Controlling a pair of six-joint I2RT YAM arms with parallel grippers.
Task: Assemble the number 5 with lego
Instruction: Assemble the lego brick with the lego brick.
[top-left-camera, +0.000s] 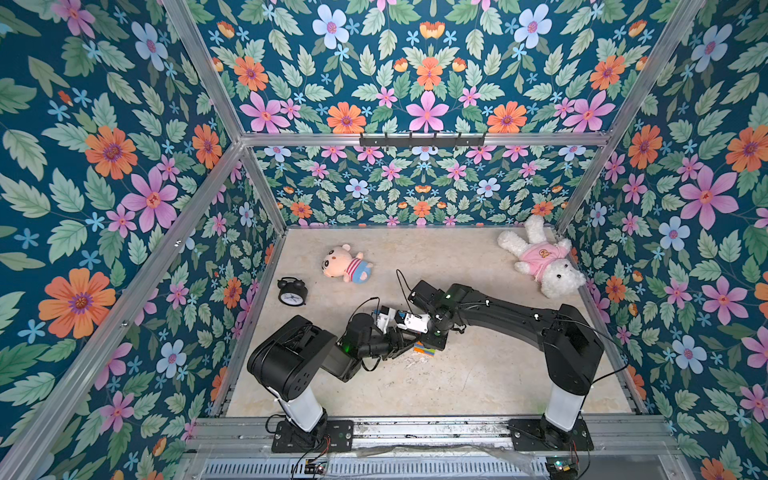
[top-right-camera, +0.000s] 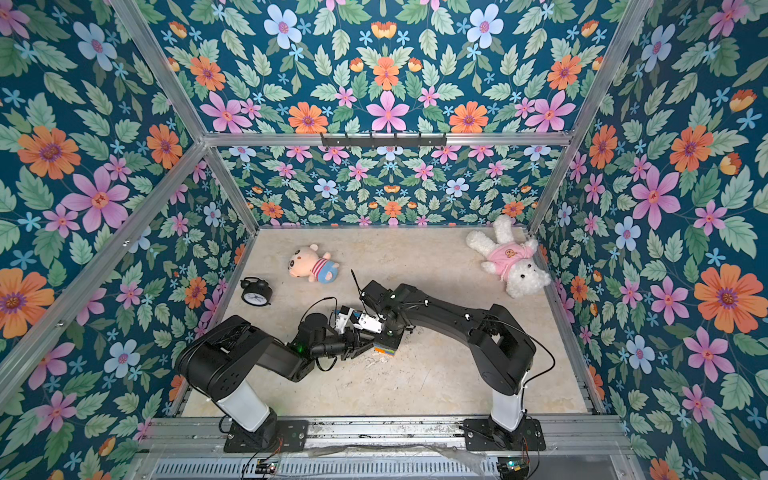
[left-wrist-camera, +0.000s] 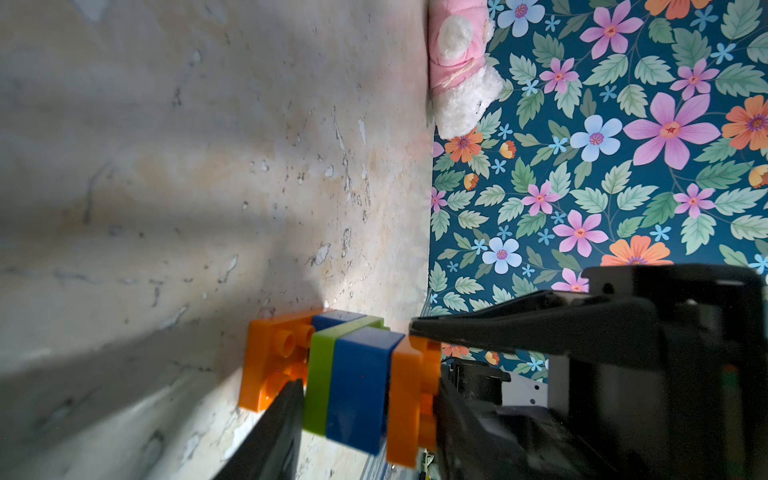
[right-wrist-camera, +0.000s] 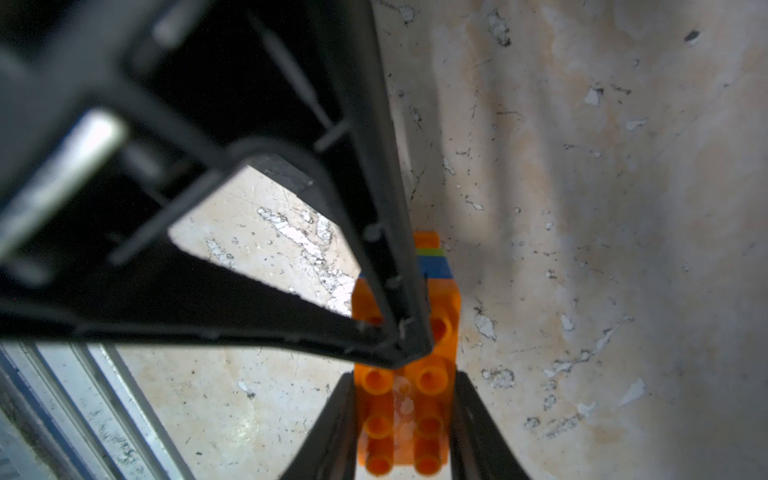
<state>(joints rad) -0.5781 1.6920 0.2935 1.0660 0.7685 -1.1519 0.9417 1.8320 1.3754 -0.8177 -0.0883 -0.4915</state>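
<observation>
The lego stands as one stack (top-left-camera: 424, 349) (top-right-camera: 384, 350) mid-table, where both arms meet. The left wrist view shows its rows: orange base (left-wrist-camera: 270, 357), blue, lime-green (left-wrist-camera: 320, 374), blue (left-wrist-camera: 361, 386), orange top (left-wrist-camera: 409, 395). My left gripper (left-wrist-camera: 370, 386) is shut on the stack: one finger (left-wrist-camera: 278, 428) sits under the green brick above the base, the other (left-wrist-camera: 461, 419) presses the top studs. My right gripper (right-wrist-camera: 405, 415) is shut on the sides of the top orange brick (right-wrist-camera: 432, 378), studs facing the camera. A left finger (right-wrist-camera: 390, 316) crosses over that brick.
A black alarm clock (top-left-camera: 292, 292) lies at the left. A small plush doll (top-left-camera: 347, 264) lies behind it. A white plush bear in a pink shirt (top-left-camera: 540, 259) lies at the back right corner. Floral walls close in three sides.
</observation>
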